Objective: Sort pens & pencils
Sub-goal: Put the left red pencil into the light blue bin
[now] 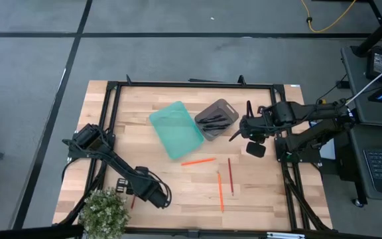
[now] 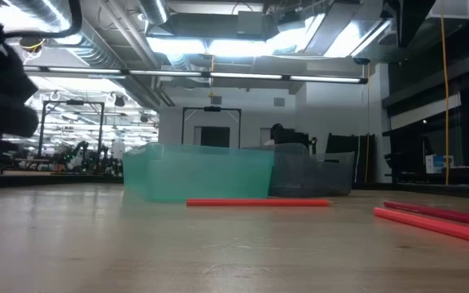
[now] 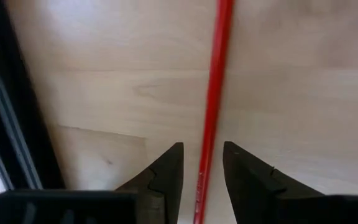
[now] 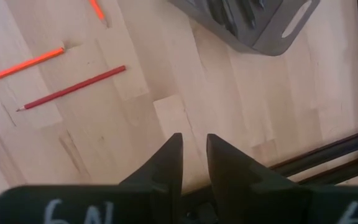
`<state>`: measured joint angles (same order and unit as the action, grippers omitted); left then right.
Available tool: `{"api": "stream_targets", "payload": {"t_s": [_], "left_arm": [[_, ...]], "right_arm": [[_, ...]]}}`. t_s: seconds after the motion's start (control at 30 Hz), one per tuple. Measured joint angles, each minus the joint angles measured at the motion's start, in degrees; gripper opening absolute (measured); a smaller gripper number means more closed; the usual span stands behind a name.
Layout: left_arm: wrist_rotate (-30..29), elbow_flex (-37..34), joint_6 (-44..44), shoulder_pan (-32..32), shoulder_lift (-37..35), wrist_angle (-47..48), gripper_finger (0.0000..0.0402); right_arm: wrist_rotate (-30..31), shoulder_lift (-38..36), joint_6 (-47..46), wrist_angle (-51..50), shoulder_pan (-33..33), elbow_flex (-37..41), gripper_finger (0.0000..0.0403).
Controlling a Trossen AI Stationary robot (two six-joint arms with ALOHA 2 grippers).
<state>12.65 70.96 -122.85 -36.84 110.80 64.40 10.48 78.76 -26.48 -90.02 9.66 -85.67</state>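
Even overhead light leaves the surface [image 1: 178,179] bright with faint shadows, ceiling strip lights [image 2: 243,77] glare in the low view, and the near pencil [image 3: 213,106] looks soft.

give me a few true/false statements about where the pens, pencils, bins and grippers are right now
1. The pens lie inside the grey bin. True.
2. The teal bin holds all the pencils. False: four pencils lie loose on the table, and the teal bin looks empty.
3. The left gripper straddles a red pencil, fingers open. True.
4. The right gripper is carrying a pencil. False: nothing is between its fingers, and it hovers over bare wood near the grey bin.
5. The two bins sit at opposite table ends. False: they sit side by side.
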Motion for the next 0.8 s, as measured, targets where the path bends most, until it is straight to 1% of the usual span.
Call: {"api": "stream_targets", "payload": {"t_s": [0.27, 0.4, 0.5, 0.67, 0.8], "left_arm": [[2.26, -7.15, -1.24, 0.17, -0.92, -10.96, 0.0103], [2.44, -7.6, -1.07, 0.55, -0.96, -12.61, 0.0094], [2.29, -7.8, 0.57, 1.07, -1.22, -13.26, 0.008], [1.43, -7.89, 1.94, 2.2, -1.49, -14.03, 0.0054], [-0.09, -7.89, 3.26, 2.78, -1.49, -13.98, 0.0043]], "right_arm": [[0.0, 0.0, -0.02, 0.0, 2.74, 0.0, 0.0074], [0.0, 0.0, -0.04, 0.37, 3.16, 0.0, 0.0074], [0.0, 0.02, -0.06, 0.44, 3.16, 0.0, 0.0074], [0.0, 0.02, -0.52, 0.42, 3.68, 0.0, 0.0074], [-0.02, 0.02, -0.44, 0.42, 4.41, 0.0, 0.0074]]}}
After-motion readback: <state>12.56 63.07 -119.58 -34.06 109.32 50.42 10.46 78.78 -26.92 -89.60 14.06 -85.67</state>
